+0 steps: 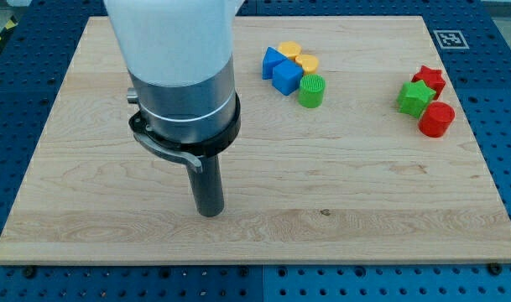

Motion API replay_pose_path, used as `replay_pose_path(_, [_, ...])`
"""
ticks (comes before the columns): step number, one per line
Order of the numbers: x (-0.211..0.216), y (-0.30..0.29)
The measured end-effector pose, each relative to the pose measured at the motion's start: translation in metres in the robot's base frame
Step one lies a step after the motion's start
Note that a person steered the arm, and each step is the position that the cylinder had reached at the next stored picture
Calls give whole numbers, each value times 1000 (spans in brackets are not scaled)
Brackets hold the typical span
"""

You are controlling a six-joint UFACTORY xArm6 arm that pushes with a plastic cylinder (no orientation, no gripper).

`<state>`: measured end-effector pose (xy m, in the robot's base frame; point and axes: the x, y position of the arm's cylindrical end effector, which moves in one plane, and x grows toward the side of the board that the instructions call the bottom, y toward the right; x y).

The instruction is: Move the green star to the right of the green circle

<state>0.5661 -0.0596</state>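
Note:
The green star (415, 98) lies near the view's right edge, touching a red star (430, 80) above it and a red circle (436, 119) at its lower right. The green circle (311, 91) stands at the top middle, at the lower right of a cluster of blocks. My tip (210, 211) rests on the board in the lower left-middle, far left of both green blocks and touching no block.
The cluster beside the green circle holds two blue blocks (286, 76), (273, 61) and two yellow blocks (289, 51), (307, 63). The wooden board (87, 218) lies on a blue perforated table. A marker tag (448, 39) sits at the board's top right corner.

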Motion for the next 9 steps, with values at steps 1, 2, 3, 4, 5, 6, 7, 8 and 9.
replay_pose_path(1, [0, 2])
replay_pose_path(2, [-1, 84])
replay_pose_path(3, [-8, 194])
replay_pose_path(4, [-10, 296])
replay_pose_path(5, [-13, 373])
replay_pose_path(6, [-13, 373])
replay_pose_path(7, [-13, 373])
replay_pose_path(8, [-27, 393])
replay_pose_path(9, [-53, 405])
